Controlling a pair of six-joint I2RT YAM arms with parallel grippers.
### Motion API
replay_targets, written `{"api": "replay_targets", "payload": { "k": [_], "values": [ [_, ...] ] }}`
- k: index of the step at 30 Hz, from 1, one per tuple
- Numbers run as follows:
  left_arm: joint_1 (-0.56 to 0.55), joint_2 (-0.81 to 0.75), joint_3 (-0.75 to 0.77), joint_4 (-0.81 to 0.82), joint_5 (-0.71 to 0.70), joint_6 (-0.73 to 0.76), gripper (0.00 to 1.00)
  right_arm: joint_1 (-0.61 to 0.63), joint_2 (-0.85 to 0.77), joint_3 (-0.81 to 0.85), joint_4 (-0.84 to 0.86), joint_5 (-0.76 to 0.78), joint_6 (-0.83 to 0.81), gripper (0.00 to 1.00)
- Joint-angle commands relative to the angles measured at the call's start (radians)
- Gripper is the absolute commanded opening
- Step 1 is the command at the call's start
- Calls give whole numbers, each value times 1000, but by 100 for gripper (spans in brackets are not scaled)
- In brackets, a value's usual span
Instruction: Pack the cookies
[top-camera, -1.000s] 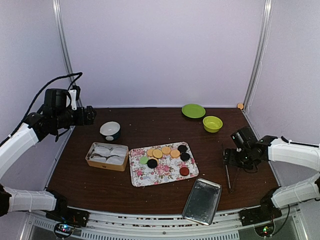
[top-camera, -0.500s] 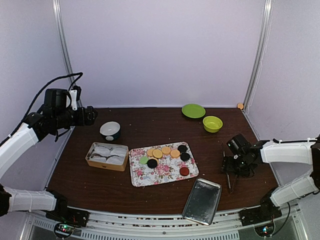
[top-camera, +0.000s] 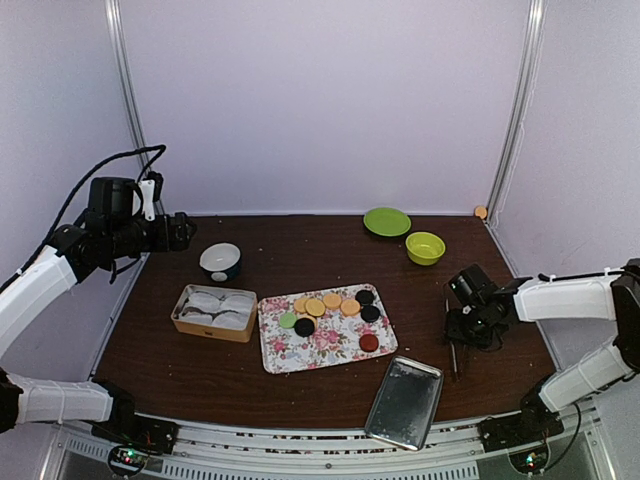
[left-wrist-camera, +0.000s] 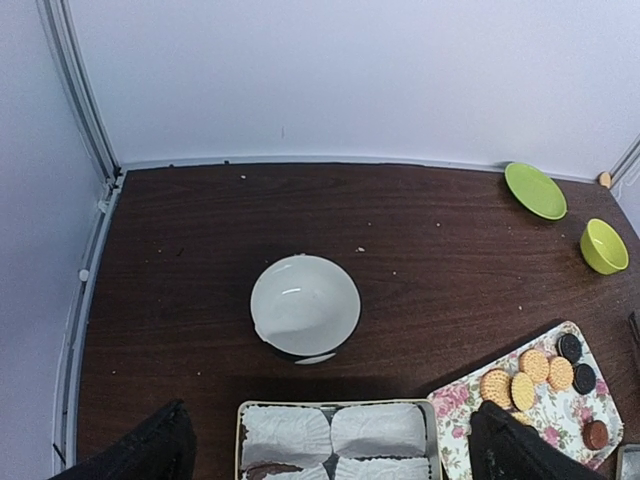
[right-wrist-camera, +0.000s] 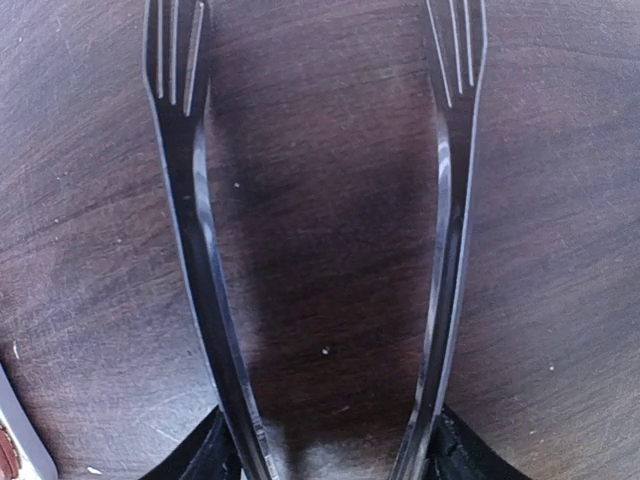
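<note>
The cookies (top-camera: 332, 300) lie on a floral tray (top-camera: 330, 352): several orange-yellow, three black, one dark red (top-camera: 368, 342), one light green (top-camera: 288, 320). Some show in the left wrist view (left-wrist-camera: 520, 385). My right gripper (top-camera: 462, 335) is low over the table at the right, its fingers (right-wrist-camera: 212, 455) pressed on the outer sides of metal tongs (right-wrist-camera: 195, 230) whose forked arms stay spread; the tongs (top-camera: 452, 358) lie on the table. My left gripper (top-camera: 180, 230) is raised at the far left, open and empty (left-wrist-camera: 330, 425).
A tan box (top-camera: 180, 312) lined with white paper cups (left-wrist-camera: 290, 432) sits left of the tray. A white bowl (top-camera: 220, 260) stands behind it. A metal lid (top-camera: 405, 400) lies at the front. A green plate (top-camera: 386, 221) and yellow-green bowl (top-camera: 425, 247) are at the back right.
My right gripper has moved left and down onto the tongs. The left arm has not moved.
</note>
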Motion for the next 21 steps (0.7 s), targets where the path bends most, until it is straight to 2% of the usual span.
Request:
{"api": "replay_targets", "payload": {
  "k": [1, 11, 17, 21],
  "values": [
    [3, 9, 33, 24, 24, -9, 98, 10, 41, 34, 8, -39, 11, 58],
    [3, 22, 34, 24, 34, -13, 97, 13, 174, 190, -51, -2, -36, 59],
    [3, 26, 40, 17, 42, -14, 97, 12, 218, 244, -129, -9, -97, 72],
    [3, 26, 42, 17, 50, -14, 97, 13, 214, 247, -164, -12, -120, 75]
  ]
}}
